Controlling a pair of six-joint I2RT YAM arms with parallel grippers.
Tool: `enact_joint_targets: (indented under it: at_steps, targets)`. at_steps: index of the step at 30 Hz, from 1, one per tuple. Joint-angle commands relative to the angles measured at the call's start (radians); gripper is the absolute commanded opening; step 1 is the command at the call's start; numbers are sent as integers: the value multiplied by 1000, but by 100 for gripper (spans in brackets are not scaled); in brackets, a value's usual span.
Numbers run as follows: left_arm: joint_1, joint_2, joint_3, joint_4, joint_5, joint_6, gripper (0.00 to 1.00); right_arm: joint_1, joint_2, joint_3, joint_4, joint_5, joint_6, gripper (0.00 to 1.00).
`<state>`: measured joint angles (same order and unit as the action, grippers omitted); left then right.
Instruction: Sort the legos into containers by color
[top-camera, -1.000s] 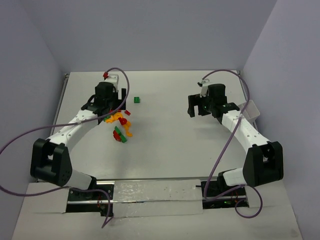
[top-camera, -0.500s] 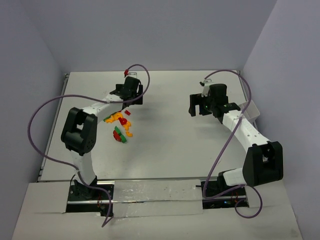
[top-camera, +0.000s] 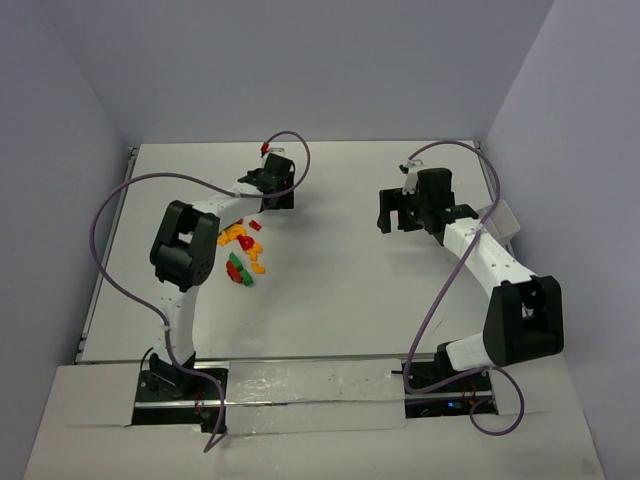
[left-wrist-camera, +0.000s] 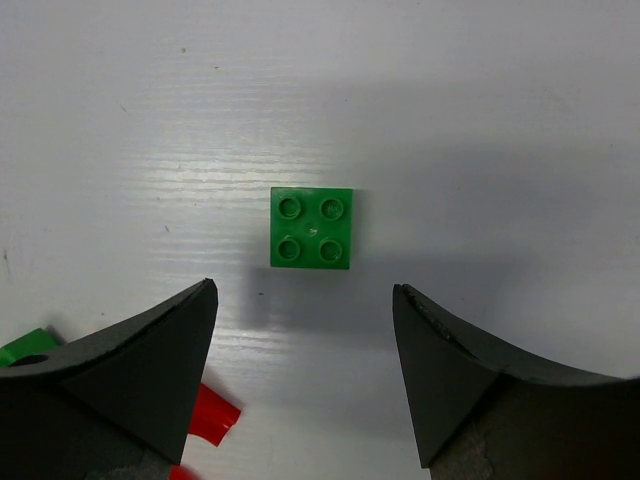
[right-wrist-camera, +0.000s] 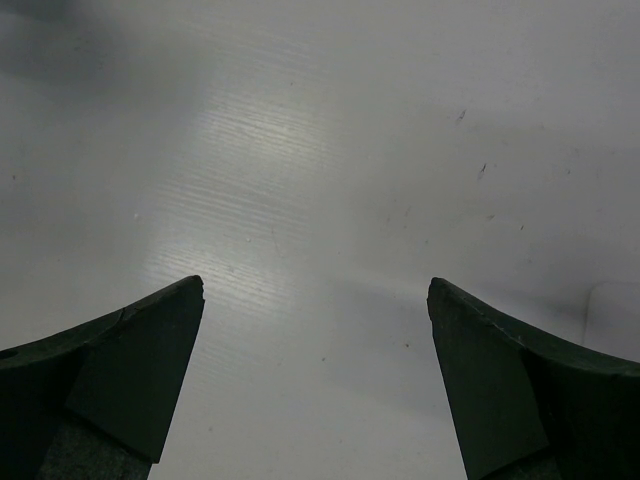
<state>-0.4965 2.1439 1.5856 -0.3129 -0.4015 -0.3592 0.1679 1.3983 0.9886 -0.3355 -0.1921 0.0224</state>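
A green two-by-two lego (left-wrist-camera: 311, 228) lies alone on the white table, just ahead of my left gripper (left-wrist-camera: 303, 295), which is open and empty above it. In the top view the left gripper (top-camera: 277, 198) covers that brick. A loose pile of red, green and orange-yellow legos (top-camera: 240, 250) lies just near and left of it. A red lego (left-wrist-camera: 210, 415) and a green one (left-wrist-camera: 25, 346) show by the left finger. My right gripper (top-camera: 396, 220) is open and empty over bare table (right-wrist-camera: 315, 285). One white translucent container (top-camera: 507, 220) sits beside the right forearm.
Purple cables loop over both arms, one with a red cap (top-camera: 264, 148) by the left wrist. The left arm's elbow (top-camera: 183, 245) stands folded up, left of the pile. Walls close the table at the back and on both sides.
My left gripper moved right and away from the pile to above the lone green lego, and the arm's elbow folded up. The right arm hardly moved.
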Motion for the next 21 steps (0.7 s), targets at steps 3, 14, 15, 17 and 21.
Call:
enact_joint_targets:
  at_steps: [3,14,15,17,21]
  targets:
    - [-6,62,97,-13,30,-21,78,-11,18,15,39,-4,11,100]
    - [-5,139,180,-46,37,-21,67,-13,22,10,39,-6,10,100]
    - [-5,142,186,-52,38,-23,66,-13,22,12,39,-4,10,100]
    - [-5,143,196,-59,40,-20,61,-13,21,13,38,-3,10,100]
    - [-7,143,206,-70,56,-11,54,-13,24,19,38,-13,8,100]
